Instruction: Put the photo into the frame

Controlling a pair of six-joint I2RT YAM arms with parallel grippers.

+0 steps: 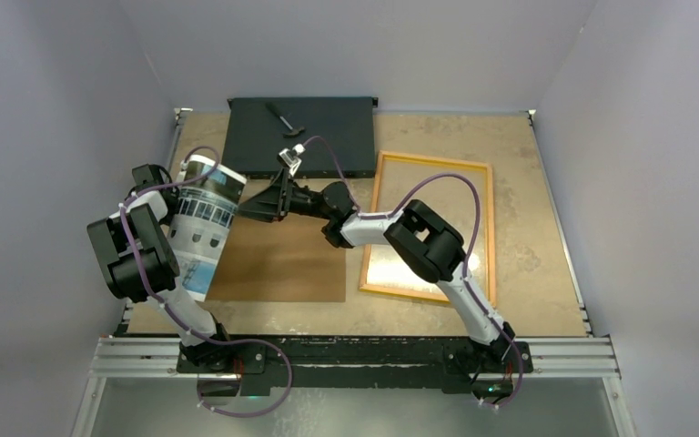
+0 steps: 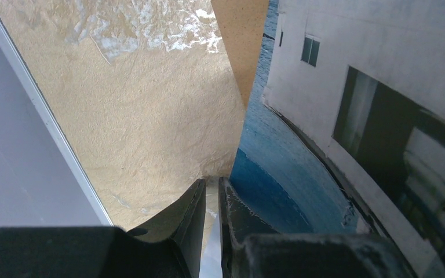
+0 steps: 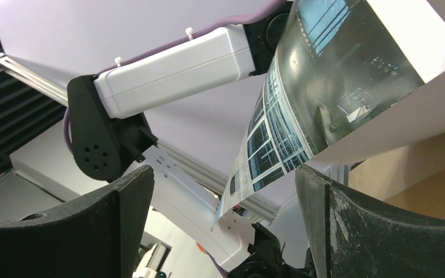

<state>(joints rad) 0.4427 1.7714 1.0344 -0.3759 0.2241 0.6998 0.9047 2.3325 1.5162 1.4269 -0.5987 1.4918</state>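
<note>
Pale grey walls (image 1: 73,91) on three sides; tan mottled tabletop (image 1: 528,182); aluminium rail (image 1: 573,357) along near edge

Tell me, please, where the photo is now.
In the top view the photo is on the left side, lifted and curled in the left gripper, over the left edge of the brown board, apart from the frame.

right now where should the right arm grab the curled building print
Probably pinch the curled paper building print at its free right edge, coming from the right: the left end effector clamps the far side, holding that edge up before the right end effector.
</note>
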